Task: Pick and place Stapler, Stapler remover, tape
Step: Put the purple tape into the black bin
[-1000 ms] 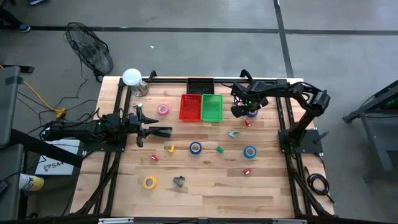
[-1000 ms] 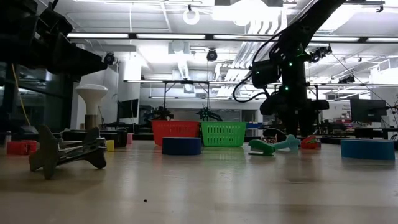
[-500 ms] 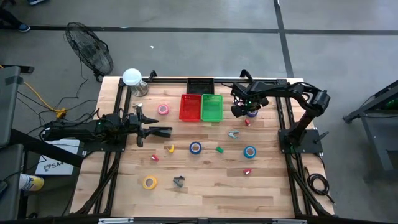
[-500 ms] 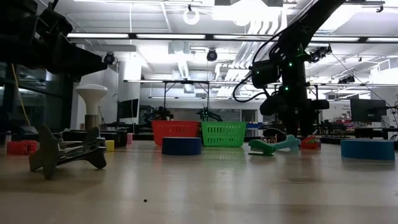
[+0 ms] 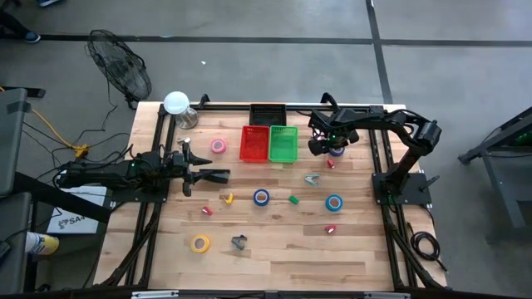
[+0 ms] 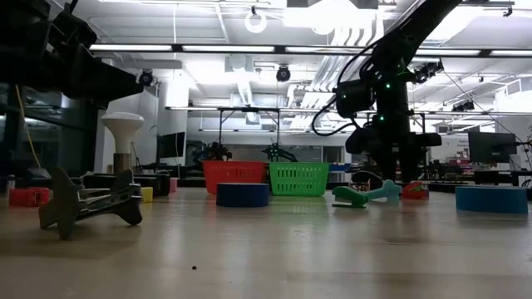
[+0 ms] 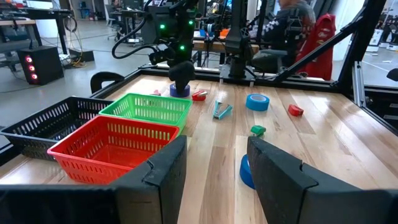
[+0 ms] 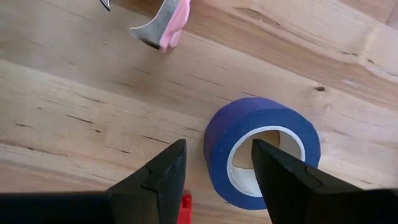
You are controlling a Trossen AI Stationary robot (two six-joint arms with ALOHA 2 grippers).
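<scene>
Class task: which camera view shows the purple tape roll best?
The right wrist view: the purple tape roll fills it, between the open right claw fingers. The high view mostly hides it; the left wrist view shows it small; the low view hides it.

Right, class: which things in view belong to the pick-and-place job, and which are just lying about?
Job: purple tape, pink tape, yellow tape, two blue tapes, green staple remover, small green stapler.
Lying about: fan, white lamp.
</scene>
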